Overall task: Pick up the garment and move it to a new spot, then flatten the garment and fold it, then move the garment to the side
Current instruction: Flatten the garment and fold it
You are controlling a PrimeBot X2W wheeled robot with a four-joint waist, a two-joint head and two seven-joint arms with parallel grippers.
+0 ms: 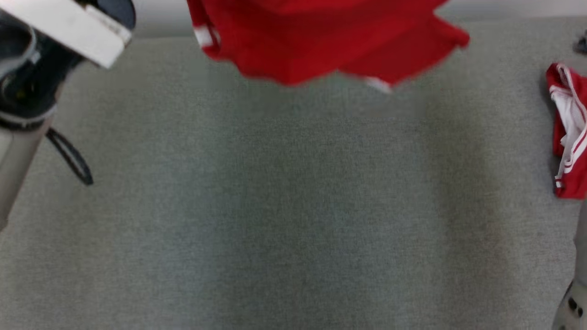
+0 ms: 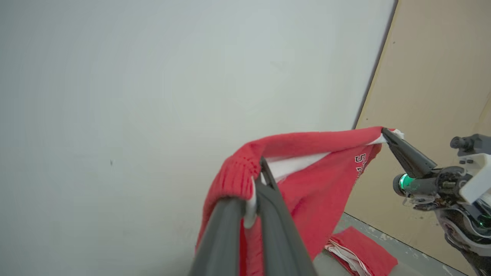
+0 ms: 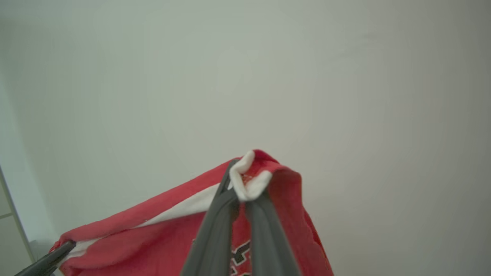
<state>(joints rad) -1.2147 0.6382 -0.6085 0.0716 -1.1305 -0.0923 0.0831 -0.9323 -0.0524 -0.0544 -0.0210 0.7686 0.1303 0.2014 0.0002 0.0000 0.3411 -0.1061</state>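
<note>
The red sweatshirt (image 2: 314, 191) hangs stretched from the left gripper (image 2: 255, 180) to the right gripper (image 3: 239, 188), above the grey counter (image 1: 293, 220). Both pairs of jaws are closed on its upper edge.

Dark-grey tapered fingers (image 2: 278, 230), white wrist casing (image 2: 477, 178) (green lamp (image 2: 402, 182)), looped black cable (image 1: 71, 158)
</note>
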